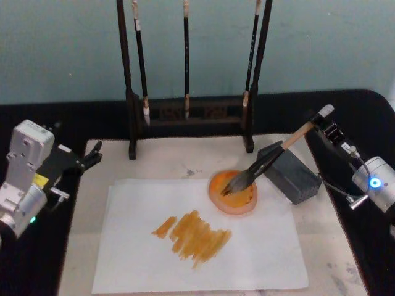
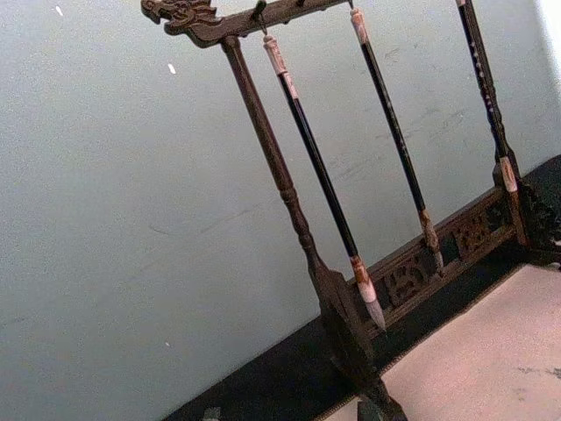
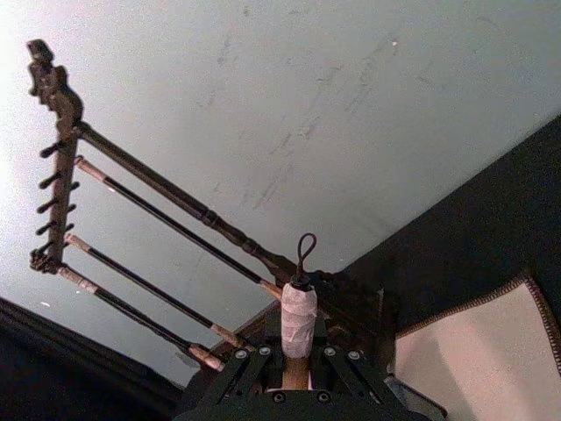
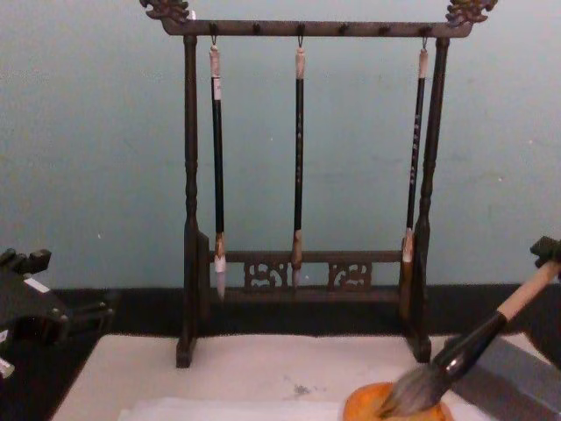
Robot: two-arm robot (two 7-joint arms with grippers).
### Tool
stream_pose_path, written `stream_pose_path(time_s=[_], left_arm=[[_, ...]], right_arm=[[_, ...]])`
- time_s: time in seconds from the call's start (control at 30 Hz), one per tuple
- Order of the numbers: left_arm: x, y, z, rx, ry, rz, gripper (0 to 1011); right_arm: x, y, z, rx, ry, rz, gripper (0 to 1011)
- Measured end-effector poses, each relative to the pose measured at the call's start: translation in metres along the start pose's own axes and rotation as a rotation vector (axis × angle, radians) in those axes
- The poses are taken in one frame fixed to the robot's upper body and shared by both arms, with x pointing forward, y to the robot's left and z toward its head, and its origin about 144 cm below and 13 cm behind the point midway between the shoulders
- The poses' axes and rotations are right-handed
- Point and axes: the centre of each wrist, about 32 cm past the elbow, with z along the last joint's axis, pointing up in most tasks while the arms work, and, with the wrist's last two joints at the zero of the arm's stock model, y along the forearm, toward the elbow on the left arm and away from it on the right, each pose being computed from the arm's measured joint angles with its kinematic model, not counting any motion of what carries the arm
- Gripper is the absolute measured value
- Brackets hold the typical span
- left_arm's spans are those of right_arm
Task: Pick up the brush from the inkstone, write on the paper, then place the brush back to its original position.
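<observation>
The right gripper [image 1: 322, 122] pinches the brush [image 1: 271, 159] at its white-wrapped top; it slants over the grey block [image 1: 299, 180], bristles in the orange dish [image 1: 245, 203] at the paper's [image 1: 247, 259] far edge. The left gripper [image 1: 91, 155] sits parked at left

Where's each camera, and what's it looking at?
Head: up high, looking down at paper, brush, left gripper, right gripper.
Left wrist: on left arm, facing rack and wall.
Right wrist: on right arm, looking past right gripper and brush top at rack.
Chest: low, looking across at rack; left gripper shows.
Shared: head and chest see brush tip on dish.
</observation>
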Motion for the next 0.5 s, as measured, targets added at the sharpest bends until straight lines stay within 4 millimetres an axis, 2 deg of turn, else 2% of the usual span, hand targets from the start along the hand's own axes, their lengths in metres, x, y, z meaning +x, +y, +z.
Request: stream_pose_path(time_s=[0.5], left_arm=[[0.000,0.000,0.000,0.000,0.000,0.000,1010]], right_arm=[[0.013,0.010,-0.011,0.005,0.079,-0.024,161]])
